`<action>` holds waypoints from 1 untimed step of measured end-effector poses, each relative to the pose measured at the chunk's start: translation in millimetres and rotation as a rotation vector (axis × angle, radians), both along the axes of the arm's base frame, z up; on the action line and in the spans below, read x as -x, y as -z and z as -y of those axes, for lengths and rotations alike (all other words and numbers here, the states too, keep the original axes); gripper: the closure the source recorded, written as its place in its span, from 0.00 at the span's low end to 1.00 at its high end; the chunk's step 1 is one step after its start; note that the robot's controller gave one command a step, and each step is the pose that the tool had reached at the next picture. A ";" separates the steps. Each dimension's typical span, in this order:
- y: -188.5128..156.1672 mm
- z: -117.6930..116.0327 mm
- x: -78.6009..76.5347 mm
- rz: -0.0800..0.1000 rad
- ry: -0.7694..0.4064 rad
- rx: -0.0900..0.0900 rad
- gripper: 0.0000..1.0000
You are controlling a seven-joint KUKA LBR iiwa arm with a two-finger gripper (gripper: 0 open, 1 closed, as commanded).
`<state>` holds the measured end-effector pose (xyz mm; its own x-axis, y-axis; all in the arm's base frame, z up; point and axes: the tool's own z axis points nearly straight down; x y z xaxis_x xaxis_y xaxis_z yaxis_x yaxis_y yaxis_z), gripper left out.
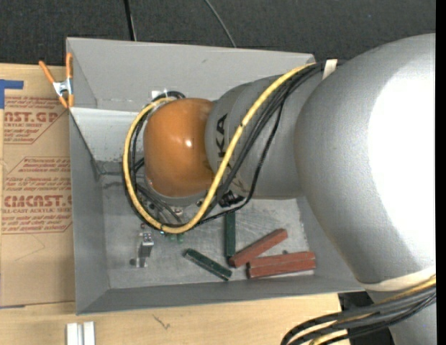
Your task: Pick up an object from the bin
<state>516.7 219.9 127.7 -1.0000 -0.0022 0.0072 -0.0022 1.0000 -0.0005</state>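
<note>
Metal is shining on the small silver piece (144, 251) that we are looking at first. It is lying by itself on the bin's floor, toward the left and near the front wall. It is the thing nearest the gripper (164, 213), which is hanging just above it and a little to the right. So we are guessing this may be the one to pick, though we are not sure. We are thinking it is light, hard and a bit slippery, with small bumps and bends, so pinching it across its thin middle looks best. We cannot tell if the gripper is released or clenched, because the round orange cover (176, 146) is hiding most of it. Farther right, one dark green stick (229, 237) is pointing up and down and another green stick (207, 263) is lying slanted near the front. Beside them, three red-brown sticks (260, 247) (282, 265) are lying close together. All five are looking straight and stiff to us. The grey bin (90, 264) is showing dull, sloping metal walls. Yellow and black cables (134, 185) are looping round the smooth, shiny cover, and the big grey arm (367, 157) is reaching in from the right.
</note>
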 end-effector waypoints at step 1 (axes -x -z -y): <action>-4.1 0.8 -2.4 0.007 0.002 -0.002 0.00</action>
